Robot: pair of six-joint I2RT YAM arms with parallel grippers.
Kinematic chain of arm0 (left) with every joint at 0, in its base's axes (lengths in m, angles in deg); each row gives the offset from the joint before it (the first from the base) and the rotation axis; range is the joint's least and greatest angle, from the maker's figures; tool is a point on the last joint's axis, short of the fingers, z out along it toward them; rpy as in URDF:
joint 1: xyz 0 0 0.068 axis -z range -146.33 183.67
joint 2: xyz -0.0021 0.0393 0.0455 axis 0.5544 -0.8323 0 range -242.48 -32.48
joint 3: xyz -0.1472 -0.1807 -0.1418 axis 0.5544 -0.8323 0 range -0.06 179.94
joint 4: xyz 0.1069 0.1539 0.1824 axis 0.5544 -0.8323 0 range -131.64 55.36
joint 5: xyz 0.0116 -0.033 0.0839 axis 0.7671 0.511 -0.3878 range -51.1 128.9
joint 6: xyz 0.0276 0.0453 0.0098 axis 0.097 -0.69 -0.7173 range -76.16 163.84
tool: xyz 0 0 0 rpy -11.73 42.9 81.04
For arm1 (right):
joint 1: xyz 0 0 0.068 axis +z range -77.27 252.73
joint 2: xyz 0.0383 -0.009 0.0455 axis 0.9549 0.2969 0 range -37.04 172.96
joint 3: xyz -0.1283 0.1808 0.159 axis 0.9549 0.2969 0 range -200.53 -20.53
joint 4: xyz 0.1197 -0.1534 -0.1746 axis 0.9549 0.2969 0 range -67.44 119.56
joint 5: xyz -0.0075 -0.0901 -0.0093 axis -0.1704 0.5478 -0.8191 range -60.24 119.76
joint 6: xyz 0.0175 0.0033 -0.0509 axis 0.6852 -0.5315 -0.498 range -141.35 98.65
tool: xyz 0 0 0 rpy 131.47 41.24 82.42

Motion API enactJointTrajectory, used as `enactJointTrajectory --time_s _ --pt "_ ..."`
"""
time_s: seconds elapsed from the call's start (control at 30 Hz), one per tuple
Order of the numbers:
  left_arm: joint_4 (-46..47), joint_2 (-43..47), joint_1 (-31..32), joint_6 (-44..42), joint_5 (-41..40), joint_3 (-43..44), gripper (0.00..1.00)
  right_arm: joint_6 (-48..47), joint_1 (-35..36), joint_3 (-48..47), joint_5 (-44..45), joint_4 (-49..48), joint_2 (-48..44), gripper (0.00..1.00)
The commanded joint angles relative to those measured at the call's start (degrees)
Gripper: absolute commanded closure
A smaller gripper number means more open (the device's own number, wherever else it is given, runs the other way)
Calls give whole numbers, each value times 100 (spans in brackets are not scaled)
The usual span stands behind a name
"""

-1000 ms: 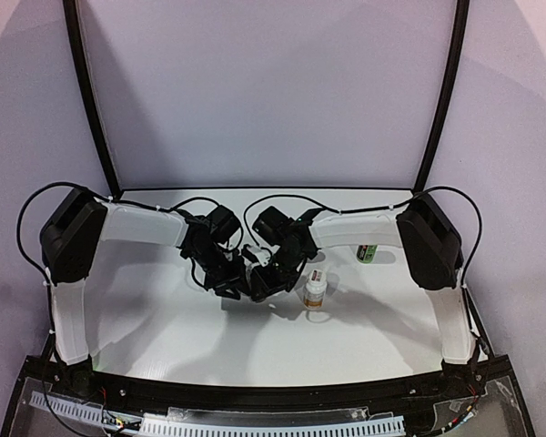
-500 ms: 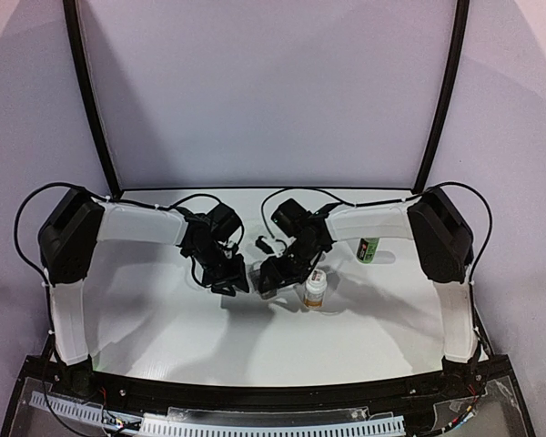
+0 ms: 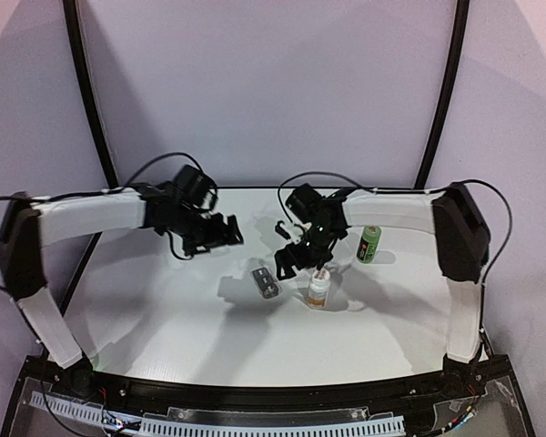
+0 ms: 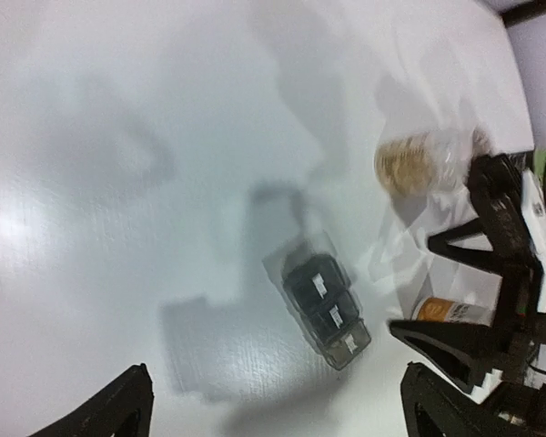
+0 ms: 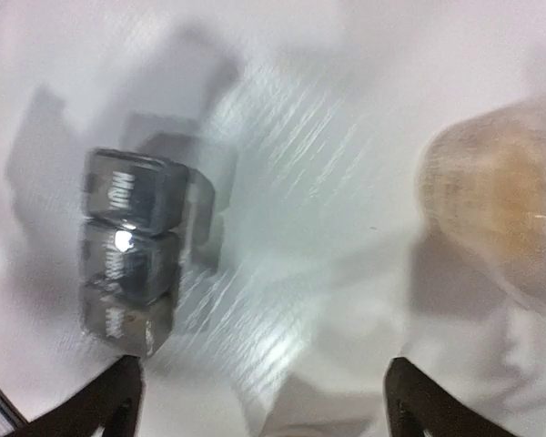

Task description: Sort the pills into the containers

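Note:
The containers [image 3: 266, 280], a grey strip of three joined compartments with clear lids, lie flat on the white table [image 3: 164, 319] with nothing touching them. They also show in the left wrist view as containers [image 4: 328, 300] and in the right wrist view as containers [image 5: 127, 250]. My left gripper [image 3: 215, 232] hangs open, above and to their left. My right gripper [image 3: 296, 257] is open, just to their right. A blurred clear round thing with tan contents [image 5: 496, 200] stands beside the right gripper. No single pills can be made out.
A small bottle with a white cap and orange label [image 3: 318, 291] stands right of the containers, under the right gripper. A green bottle [image 3: 369, 244] stands further right at the back. Black frame posts [image 3: 91, 100] rise at the table's back corners.
Both grippers have opened and drawn apart from the middle, uncovering the containers on the table. The left arm has lifted up and to the left; the right has shifted right.

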Motion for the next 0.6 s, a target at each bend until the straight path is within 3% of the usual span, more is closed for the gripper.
enactJointTrajectory --time_s 0.0,0.07,0.3,0.43,0.57 --pt "313 1238 -205 -347 -1357 -427 1 -203 -82 81 219 -301 -997 1" --pt "366 1609 -298 -375 -2006 -674 1 -199 -157 169 245 -516 -1295 1" --pt "95 2521 -766 -230 -3120 -1096 1 18 -763 762 253 -1202 -2097 1" --pt "-154 2773 -1001 63 -3362 -1293 1 185 -1155 1235 197 -1478 -2529 1" --pt "-412 2904 -1121 274 -3461 -1406 1 -212 -937 996 -43 -1153 -2367 1"
